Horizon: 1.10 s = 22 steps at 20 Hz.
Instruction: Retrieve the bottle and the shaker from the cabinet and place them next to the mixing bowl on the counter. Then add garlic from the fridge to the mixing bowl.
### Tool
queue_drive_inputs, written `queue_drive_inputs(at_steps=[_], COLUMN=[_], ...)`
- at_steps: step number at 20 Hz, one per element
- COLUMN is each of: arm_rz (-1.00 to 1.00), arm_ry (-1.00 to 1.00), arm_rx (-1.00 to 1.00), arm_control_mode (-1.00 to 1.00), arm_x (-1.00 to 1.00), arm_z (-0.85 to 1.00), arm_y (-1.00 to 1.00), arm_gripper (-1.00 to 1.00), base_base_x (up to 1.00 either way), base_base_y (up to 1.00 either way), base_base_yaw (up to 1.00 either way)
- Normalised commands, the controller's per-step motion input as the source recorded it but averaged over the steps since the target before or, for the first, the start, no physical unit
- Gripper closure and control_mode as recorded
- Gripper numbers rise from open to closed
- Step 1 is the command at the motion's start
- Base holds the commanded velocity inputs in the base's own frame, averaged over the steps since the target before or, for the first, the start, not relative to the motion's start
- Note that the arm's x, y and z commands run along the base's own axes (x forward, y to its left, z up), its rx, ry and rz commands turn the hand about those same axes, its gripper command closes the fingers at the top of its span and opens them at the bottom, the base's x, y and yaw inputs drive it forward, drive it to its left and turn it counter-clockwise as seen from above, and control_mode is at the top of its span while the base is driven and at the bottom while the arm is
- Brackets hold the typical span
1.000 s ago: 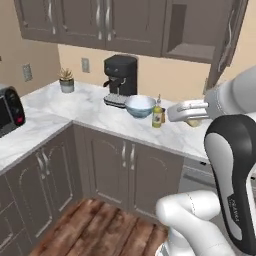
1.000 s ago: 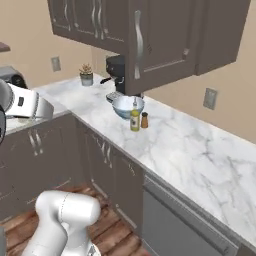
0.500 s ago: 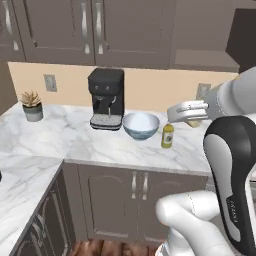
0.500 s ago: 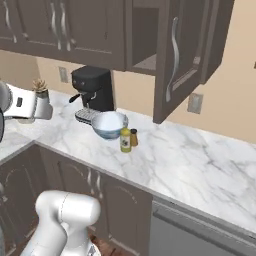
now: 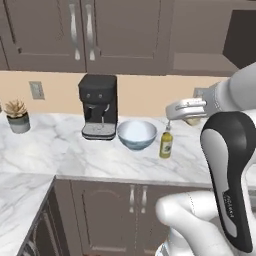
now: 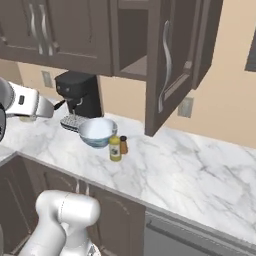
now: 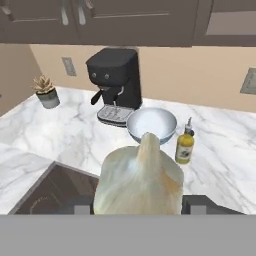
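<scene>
A pale, papery bulb of garlic (image 7: 139,180) sits clamped between the gripper's (image 7: 138,204) two dark finger tips, jaws partly closed around its fat body. Its long axis runs from the base near the hand out to a tapered stem tip, which points away from the hand toward the far counter and the bowl. In the left base view the gripper (image 5: 184,112) hangs in the air above the counter, just right of and higher than the bottle, with the garlic (image 5: 192,120) a pale lump under it.

Beyond the tip stands the round, glossy pale blue-grey mixing bowl (image 7: 151,125) with a whitish inside, upright on the white marble counter with grey veins (image 7: 70,135). Just right of the bowl is the slim clear bottle of yellow liquid (image 7: 184,145), upright, thin pourer up. In the right base view the small orange-brown shaker with a dark cap (image 6: 123,145) stands just beside the bottle on its right.

Left of the bowl and farther back is a black coffee machine (image 7: 116,84); far left, a small potted succulent (image 7: 46,91). Above the counter's right part hangs the open dark wood cabinet (image 6: 134,40).
</scene>
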Motion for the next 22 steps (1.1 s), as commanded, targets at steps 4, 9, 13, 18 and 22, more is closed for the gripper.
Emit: queue_drive_inputs(at_steps=[4,9,13,18,22], arm_rz=[0.0,0.0,0.0,0.0,0.0], arm_ry=[0.0,0.0,0.0,0.0,0.0], arm_rx=[0.0,0.0,0.0,0.0,0.0], arm_control_mode=[1.0,1.0,1.0,1.0,1.0], arm_x=[0.0,0.0,0.0,0.0,0.0], arm_z=[0.0,0.0,0.0,0.0,0.0], arm_y=[0.0,0.0,0.0,0.0,0.0], arm_gripper=[1.0,1.0,1.0,1.0,1.0], base_base_x=[0.31,0.65,0.35,0.08,0.46], base_base_y=[0.18,0.29,0.36,0.47,0.52], base_base_yaw=[-0.51,-0.51,-0.31,-0.13,-0.11])
